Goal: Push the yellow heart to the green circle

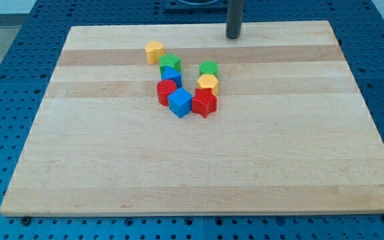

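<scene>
The yellow heart lies at the upper left of a cluster of blocks on the wooden board. The green circle lies to its right and a little lower, at the top of the cluster's right side. A green star touches the heart's lower right. My tip is moving near the board's top edge. It is above and to the right of the green circle and far right of the heart, touching no block.
A yellow hexagon sits just below the green circle, with a red star below that. A blue triangle, a red circle and a blue cube form the cluster's left side.
</scene>
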Motion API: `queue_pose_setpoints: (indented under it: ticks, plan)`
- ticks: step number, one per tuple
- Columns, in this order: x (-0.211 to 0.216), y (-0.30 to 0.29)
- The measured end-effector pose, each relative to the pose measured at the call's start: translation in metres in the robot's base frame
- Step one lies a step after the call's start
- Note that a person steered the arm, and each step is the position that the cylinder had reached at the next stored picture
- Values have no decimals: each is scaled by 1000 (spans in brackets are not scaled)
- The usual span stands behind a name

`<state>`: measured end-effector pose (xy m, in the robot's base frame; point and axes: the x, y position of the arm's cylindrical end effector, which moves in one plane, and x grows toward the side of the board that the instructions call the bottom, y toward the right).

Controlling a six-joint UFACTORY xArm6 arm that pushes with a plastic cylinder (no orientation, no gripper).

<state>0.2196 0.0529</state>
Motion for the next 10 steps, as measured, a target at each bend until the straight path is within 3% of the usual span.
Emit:
queue_pose_setpoints:
  ticks: [3,5,6,7,10]
  plan:
    - [-5,-176]
    - [51,-216]
    - [84,-217]
    - [85,-203]
    - [53,-117]
